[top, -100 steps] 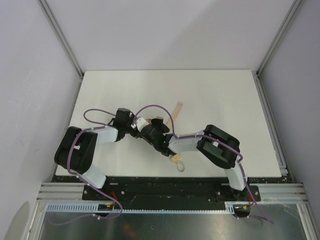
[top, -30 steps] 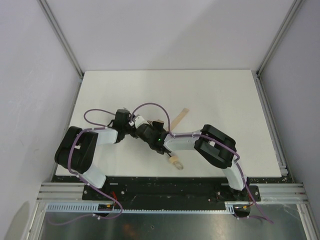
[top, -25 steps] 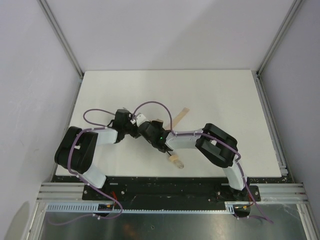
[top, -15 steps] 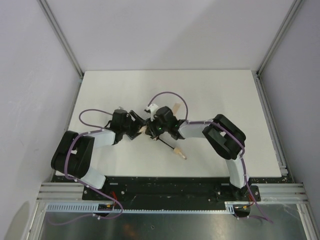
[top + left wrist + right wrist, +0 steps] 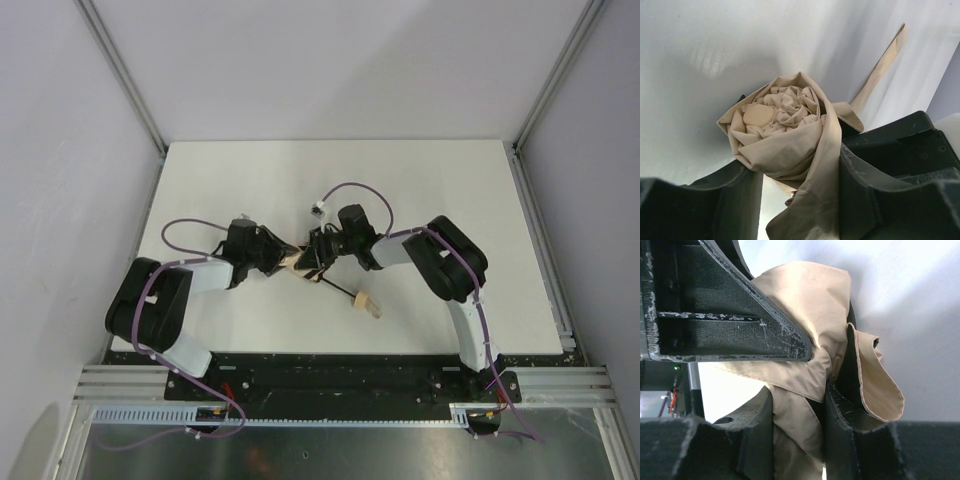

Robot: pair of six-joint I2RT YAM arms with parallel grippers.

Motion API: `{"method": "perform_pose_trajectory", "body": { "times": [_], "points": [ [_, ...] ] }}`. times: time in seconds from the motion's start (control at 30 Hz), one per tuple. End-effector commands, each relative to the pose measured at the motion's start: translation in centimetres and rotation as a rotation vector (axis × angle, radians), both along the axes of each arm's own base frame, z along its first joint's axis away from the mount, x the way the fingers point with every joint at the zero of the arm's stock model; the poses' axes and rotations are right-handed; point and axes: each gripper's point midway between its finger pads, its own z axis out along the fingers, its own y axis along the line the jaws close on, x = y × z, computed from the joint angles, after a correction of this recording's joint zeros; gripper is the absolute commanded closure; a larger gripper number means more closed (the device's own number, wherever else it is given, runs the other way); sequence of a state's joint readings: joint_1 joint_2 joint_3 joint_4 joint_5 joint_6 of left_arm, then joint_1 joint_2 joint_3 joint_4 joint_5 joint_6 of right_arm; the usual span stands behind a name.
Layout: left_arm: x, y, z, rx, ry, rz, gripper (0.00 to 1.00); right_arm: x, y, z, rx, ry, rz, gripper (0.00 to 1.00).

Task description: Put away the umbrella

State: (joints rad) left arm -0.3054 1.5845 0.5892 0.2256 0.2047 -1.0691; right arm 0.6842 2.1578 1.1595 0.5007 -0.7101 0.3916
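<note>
The umbrella (image 5: 297, 263) lies on the white table (image 5: 450, 200) between my two grippers. Its tan canopy is bunched into a roll. Its thin black shaft runs down-right to the light wooden handle (image 5: 367, 304). My left gripper (image 5: 274, 258) is shut on the rolled canopy (image 5: 785, 135), with the round tan tip (image 5: 758, 115) facing the left wrist camera; the gripper (image 5: 800, 197) squeezes the fabric from both sides. My right gripper (image 5: 318, 256) is shut on a fold of the same fabric (image 5: 805, 315); the gripper (image 5: 797, 437) sits right against the left gripper's finger (image 5: 725, 305).
The tan closing strap (image 5: 881, 74) trails loose over the table beyond the canopy. Purple cables (image 5: 350, 192) loop over both arms. Metal frame posts (image 5: 125, 80) and grey walls border the table on the left, right and back.
My right arm has turned its wrist at the canopy and shut on its fabric. The umbrella has turned, its handle sliding right. The left gripper kept its hold.
</note>
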Motion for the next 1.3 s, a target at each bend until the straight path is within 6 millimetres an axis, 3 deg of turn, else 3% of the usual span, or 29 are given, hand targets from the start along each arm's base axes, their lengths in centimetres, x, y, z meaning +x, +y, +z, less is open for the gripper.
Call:
{"method": "perform_pose_trajectory", "body": {
  "times": [0.0, 0.07, 0.17, 0.37, 0.57, 0.8, 0.9, 1.07, 1.27],
  "points": [
    [-8.9, 3.8, -8.8, 0.241, 0.347, -0.044, 0.61, -4.9, -1.5, -4.8, -0.075, 0.251, 0.071, 1.00],
    [-8.8, 3.9, -8.8, 0.245, 0.324, -0.043, 0.71, -4.5, -1.7, -4.4, -0.079, 0.255, 0.052, 0.91],
    [-9.2, 4.0, -8.8, 0.241, 0.315, -0.041, 0.85, -3.6, -2.2, -3.2, -0.128, 0.220, -0.009, 0.65],
    [-9.3, 3.8, -8.4, 0.224, 0.301, -0.042, 0.91, -1.2, -3.9, 0.5, -0.290, 0.012, -0.118, 0.19],
    [-9.0, 3.4, -8.0, 0.204, 0.293, -0.049, 0.92, 0.1, -5.3, 3.4, -0.545, -0.316, -0.245, 0.07],
    [-9.0, 3.1, -7.8, 0.187, 0.295, -0.051, 0.92, 0.0, -2.8, 3.4, -0.746, -0.614, -0.341, 0.07],
    [-8.9, 3.0, -7.6, 0.180, 0.295, -0.051, 0.92, 0.5, -1.7, 2.6, -0.820, -0.689, -0.401, 0.11],
    [-9.0, 2.9, -7.4, 0.174, 0.292, -0.054, 0.90, 1.5, -2.4, 0.9, -0.910, -0.723, -0.467, 0.38],
    [-8.6, 2.7, -6.8, 0.165, 0.268, -0.063, 0.84, 1.4, -3.6, -2.6, -0.922, -0.599, -0.400, 0.69]
  ]
}}
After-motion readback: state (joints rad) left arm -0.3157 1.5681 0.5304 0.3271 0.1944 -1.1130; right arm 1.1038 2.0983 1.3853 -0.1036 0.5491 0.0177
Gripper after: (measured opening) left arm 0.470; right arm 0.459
